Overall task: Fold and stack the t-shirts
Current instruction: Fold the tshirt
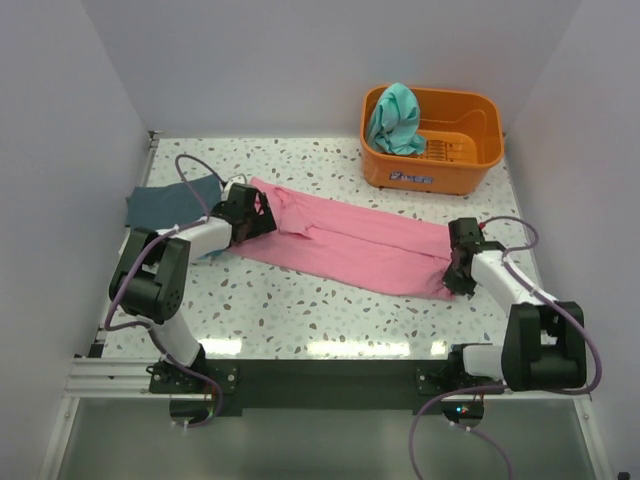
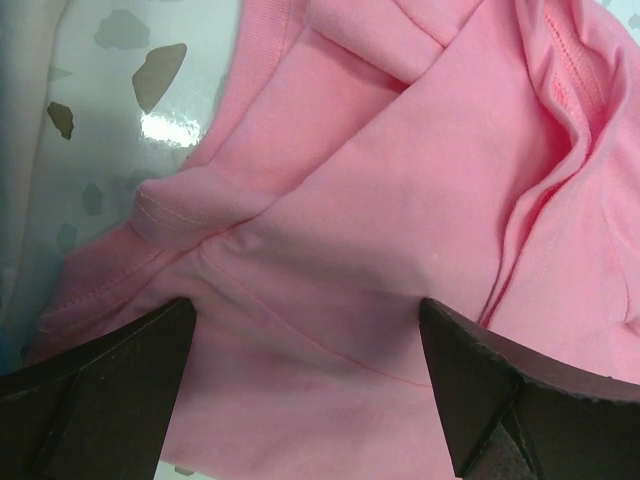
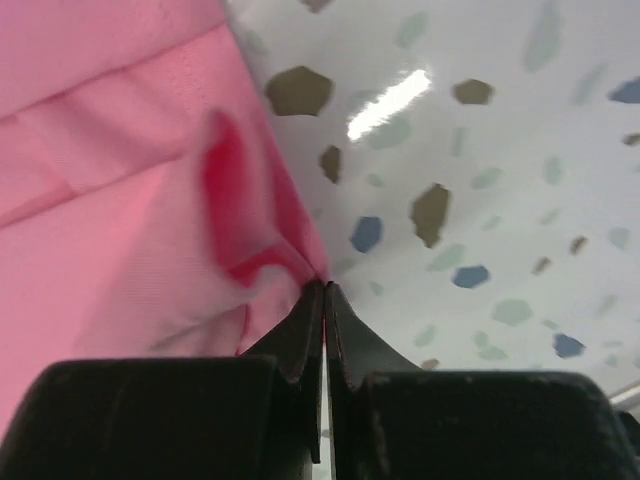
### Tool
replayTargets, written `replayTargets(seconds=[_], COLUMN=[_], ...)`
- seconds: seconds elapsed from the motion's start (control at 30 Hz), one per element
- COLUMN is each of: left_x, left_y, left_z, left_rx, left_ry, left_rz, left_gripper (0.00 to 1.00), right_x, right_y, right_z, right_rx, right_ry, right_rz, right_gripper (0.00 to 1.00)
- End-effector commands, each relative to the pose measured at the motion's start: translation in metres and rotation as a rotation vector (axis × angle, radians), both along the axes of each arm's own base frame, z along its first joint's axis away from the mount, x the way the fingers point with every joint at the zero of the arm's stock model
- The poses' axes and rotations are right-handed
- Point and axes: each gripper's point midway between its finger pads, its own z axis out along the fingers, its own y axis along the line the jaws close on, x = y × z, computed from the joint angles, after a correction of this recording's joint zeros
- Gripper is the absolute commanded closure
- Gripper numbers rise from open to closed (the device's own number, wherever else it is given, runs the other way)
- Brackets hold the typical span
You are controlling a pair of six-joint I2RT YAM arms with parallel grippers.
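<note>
**Pink cotton t-shirt (image 1: 350,245) laid out long, right end pinched**

Top view: the shirt lies as a long creased band across the speckled terrazzo-pattern table (image 1: 300,310). It runs from the left gripper (image 1: 252,213) to the right gripper (image 1: 456,278).

A dark slate blue-grey t-shirt (image 1: 168,205) lies at the table's left edge, partly behind the left arm. A teal green t-shirt (image 1: 396,118) hangs bunched over the rim of the orange plastic basket (image 1: 470,140) at the back right.

Left wrist view only: the two dark fingers (image 2: 110,390) stand wide apart, with pink cloth and a stitched hem spread beneath them. Whether the tips touch the cloth I cannot tell.

Right wrist view only: the fingers (image 3: 300,330) are pressed together, clamped on a fold at the shirt's edge.

The print on the basket's front label (image 1: 412,178) is too small to read.
</note>
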Motion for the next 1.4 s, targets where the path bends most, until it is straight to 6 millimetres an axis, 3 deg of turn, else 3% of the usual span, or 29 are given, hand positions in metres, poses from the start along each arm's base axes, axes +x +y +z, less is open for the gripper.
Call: replayTargets(seconds=[0.0,0.37,0.43,0.57,0.6,0.8,0.93,0.97,1.07,1.17,1.37], left_x=[-0.013,-0.007,-0.006,-0.007,-0.005,-0.004,-0.007,-0.008,-0.011,-0.012,-0.013], left_y=[0.012,0.014,0.012,0.008,0.006,-0.004,-0.019,-0.023,-0.048,-0.067,-0.085], left_z=[-0.027,-0.026,-0.024,-0.019,-0.014,0.012,0.032,0.036,0.052,0.057,0.036], left_rx=[0.021,0.019,0.011,-0.005,-0.02,-0.07,-0.119,-0.124,-0.149,-0.184,-0.194], left_ry=[0.102,0.105,0.099,0.088,0.074,0.019,-0.023,-0.032,-0.062,-0.073,-0.013], left_rz=[0.019,0.02,0.015,-0.006,-0.013,-0.046,-0.093,-0.105,-0.171,-0.226,-0.268], left_gripper=[0.0,0.0,0.0,0.0,0.0,0.0,0.0,0.0,0.0,0.0,0.0], right_x=[-0.022,-0.067,-0.064,-0.054,-0.05,-0.013,0.024,0.03,0.044,0.047,0.038], right_y=[-0.033,-0.053,-0.048,-0.044,-0.042,-0.017,0.031,0.053,0.08,0.074,0.046], right_z=[0.033,0.04,0.036,0.048,0.053,0.108,0.115,0.115,0.1,0.078,0.038], right_rx=[-0.178,-0.334,-0.308,-0.268,-0.248,-0.095,0.124,0.227,0.331,0.296,0.171], right_ry=[0.052,0.347,0.357,0.254,0.218,-0.086,-0.258,-0.287,-0.309,-0.243,-0.1], right_rz=[-0.07,-0.172,-0.156,-0.129,-0.118,0.0,0.205,0.285,0.36,0.321,0.191], right_gripper=[1.0,1.0,0.5,0.06,0.03,0.01,0.01,0.01,0.02,0.02,0.01])
